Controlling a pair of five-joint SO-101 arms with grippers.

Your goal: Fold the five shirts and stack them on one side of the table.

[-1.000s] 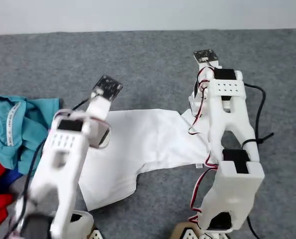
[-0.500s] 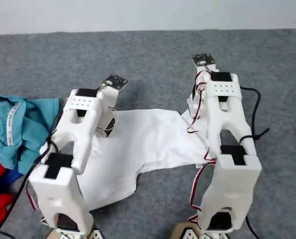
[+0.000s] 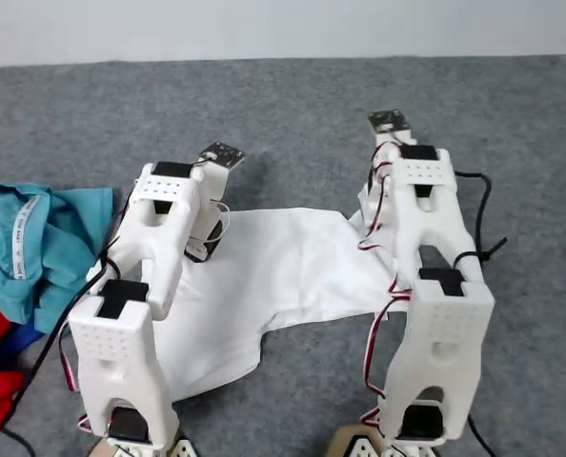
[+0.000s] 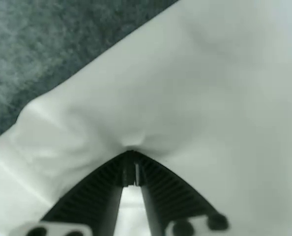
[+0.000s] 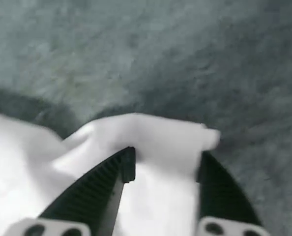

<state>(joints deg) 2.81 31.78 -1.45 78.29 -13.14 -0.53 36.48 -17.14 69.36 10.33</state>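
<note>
The left gripper has its black jaws pressed together, pinching a small pucker of the white shirt, which lies on grey carpet.

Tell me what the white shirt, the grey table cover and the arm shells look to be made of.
White shirt: soft matte cloth, likely cotton knit; it creases and bunches. Table cover: grey felt or short-pile carpet, judging by its speckled, fuzzy grain. Arm shells: hard white plastic, faintly glossy; rigid flat faces with small holes.
</note>
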